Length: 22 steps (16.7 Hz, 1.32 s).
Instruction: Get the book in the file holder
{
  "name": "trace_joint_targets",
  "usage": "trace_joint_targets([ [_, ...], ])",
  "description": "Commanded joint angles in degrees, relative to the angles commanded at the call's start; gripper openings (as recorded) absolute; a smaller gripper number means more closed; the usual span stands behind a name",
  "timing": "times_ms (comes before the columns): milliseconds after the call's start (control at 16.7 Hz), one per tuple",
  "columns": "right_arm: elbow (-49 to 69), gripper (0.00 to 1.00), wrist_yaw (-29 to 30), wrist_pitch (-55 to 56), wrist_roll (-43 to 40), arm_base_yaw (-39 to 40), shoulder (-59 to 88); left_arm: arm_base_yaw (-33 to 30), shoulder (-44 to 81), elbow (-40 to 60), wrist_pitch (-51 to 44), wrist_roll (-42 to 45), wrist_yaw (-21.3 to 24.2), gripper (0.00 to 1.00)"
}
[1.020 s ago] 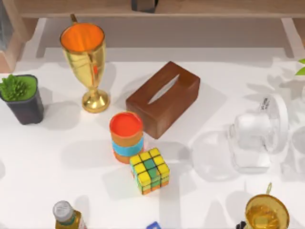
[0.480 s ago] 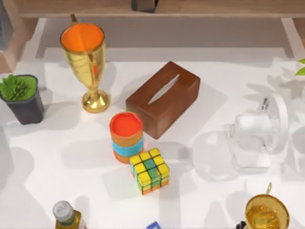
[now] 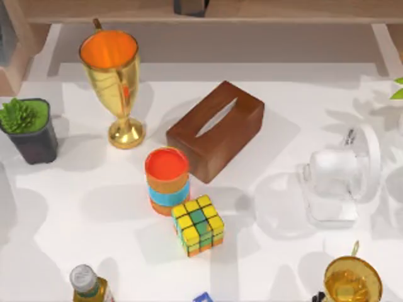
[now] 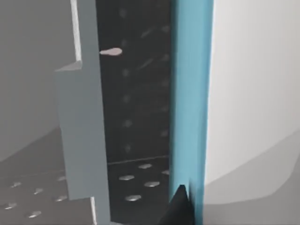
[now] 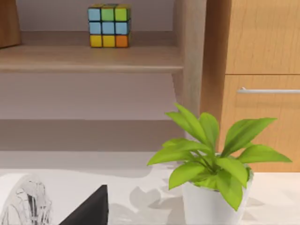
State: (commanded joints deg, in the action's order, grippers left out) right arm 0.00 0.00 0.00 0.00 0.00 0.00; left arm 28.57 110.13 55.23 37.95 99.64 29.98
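While the left tool's dark fingertip (image 4: 180,206) rests against the thin blue-edged book (image 4: 187,93), I cannot tell whether it is clamped; the book stands upright inside the grey perforated metal file holder (image 4: 82,131), beside its divider; on the white desk (image 3: 75,214) sit a brown tissue box (image 3: 215,129), a gold goblet (image 3: 116,75) and a colourful puzzle cube (image 3: 198,224); the right wrist faces a leafy potted plant (image 5: 211,164).

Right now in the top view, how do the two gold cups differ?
The tall gold goblet with the orange inside stands at the table's far left and shows stem and foot. The amber-filled gold cup sits at the near right edge, cut off by the frame. Both are shiny gold and upright.
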Motion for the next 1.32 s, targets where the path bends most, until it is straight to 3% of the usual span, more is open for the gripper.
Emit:
trace_joint_targets([
  [540, 0.00, 1.00, 0.00, 0.00, 0.00, 0.00, 0.00, -1.93, 4.26, 4.48, -0.62, -0.54, -1.41, 0.00],
  [1320, 0.00, 1.00, 0.00, 0.00, 0.00, 0.00, 0.00, -1.93, 4.26, 4.48, -0.62, -0.54, -1.41, 0.98],
])
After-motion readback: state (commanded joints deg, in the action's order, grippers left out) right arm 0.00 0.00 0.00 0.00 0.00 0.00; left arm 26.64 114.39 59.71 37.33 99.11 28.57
